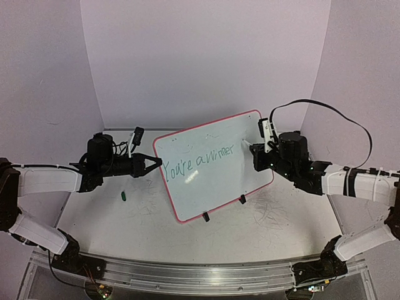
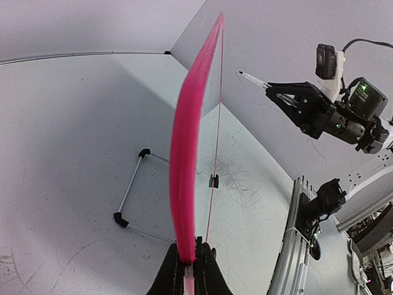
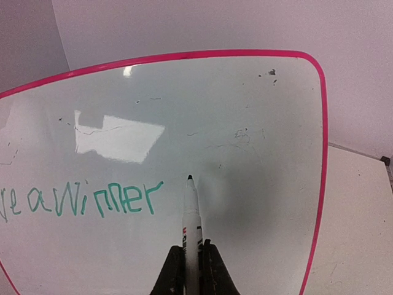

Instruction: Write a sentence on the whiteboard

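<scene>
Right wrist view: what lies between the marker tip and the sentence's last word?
Only bare whiteboard: the marker tip stands just right of the sentence, seen in the right wrist view.

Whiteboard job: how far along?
Done: the sentence, green "You're a winner", crosses the whiteboard. In hand: left gripper clamps the board's edge; right gripper holds the marker, tip off the surface past the last letter. Left: probably just parking marker and board.
</scene>
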